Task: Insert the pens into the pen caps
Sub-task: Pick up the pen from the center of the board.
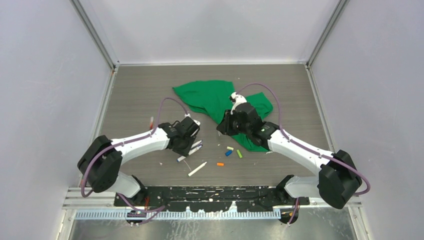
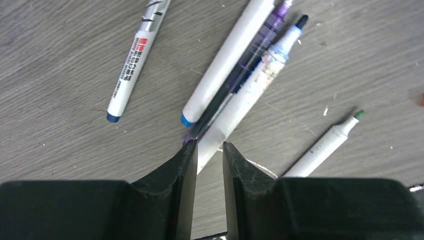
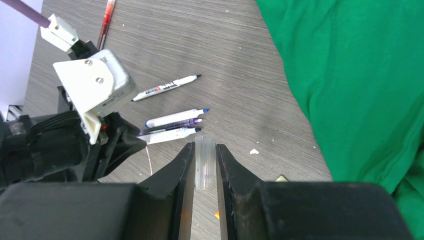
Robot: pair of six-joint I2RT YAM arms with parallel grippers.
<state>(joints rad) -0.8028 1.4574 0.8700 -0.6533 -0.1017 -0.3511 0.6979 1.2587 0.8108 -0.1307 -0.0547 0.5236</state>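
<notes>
Pens [image 2: 225, 65] clustered, left gripper [image 2: 210, 146] open over white pen [image 2: 245, 97], its end hidden, right gripper [image 3: 204, 146] pinching clear cap [image 3: 205, 167].

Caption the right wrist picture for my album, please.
Right fingers pinch a clear cap over the table, pens lying ahead, green cloth alongside.

A grey wood-grain table [image 1: 135, 95] carries a crumpled green cloth [image 1: 210, 97] toward its far edge. Pens [image 1: 197, 168] and small coloured caps [image 1: 228, 153] lie nearer its front edge.

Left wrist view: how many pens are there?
5: red-lettered pen left; blue-ended pen, purple pen, black-tipped pen bunched centre; green-tipped pen right. Others may lie outside frame.
</notes>
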